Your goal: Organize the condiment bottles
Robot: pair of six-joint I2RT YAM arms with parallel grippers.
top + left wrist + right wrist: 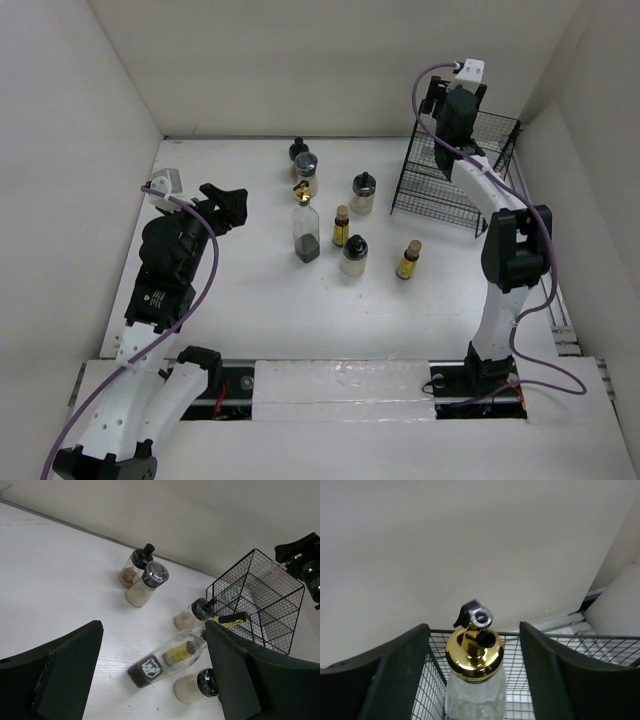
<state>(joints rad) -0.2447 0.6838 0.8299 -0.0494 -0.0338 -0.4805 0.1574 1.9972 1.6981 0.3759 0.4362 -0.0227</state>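
**A:** Where is the right gripper [474,627]?

**B:** It is over the black wire rack [455,185], pointing roughly level. A clear glass bottle with a gold pourer [474,652] stands upright inside the rack, between the gripper's fingers [395,680].

**A:** Does it have hold of that bottle?

**B:** No. Rack mesh shows on both sides of the glass. The fingers are spread wider than the bottle, stand clear of it and grip nothing.

**A:** And the left gripper [226,203]?

**B:** It is well apart from the rack, over the table [220,330], with the cluster of bottles between it and the rack. Its fingers are spread wide with nothing between them.

**A:** Where are the other bottles?

**B:** They all stand upright on the table, in a loose cluster left of the rack as the top view shows it.

- **Nearest the rack:** a black-capped jar [363,192] and, closer to the arm bases, a small yellow bottle [408,260] with a tan cap.
- **A step further from the rack:** a second yellow bottle [341,226] with a squat jar [354,255] just beside it.
- **Just beyond those:** a tall glass bottle [306,235], dark at its base and topped by a gold pourer.
- **Behind the tall bottle, toward the back wall:** a jar with a silver-topped cap [306,172], then a pump-topped jar [298,150] just beside it.

**A:** Are any of those touching the rack?

**B:** No, all seven stand apart from it. The bottle under the right gripper is the only one I can make out inside.
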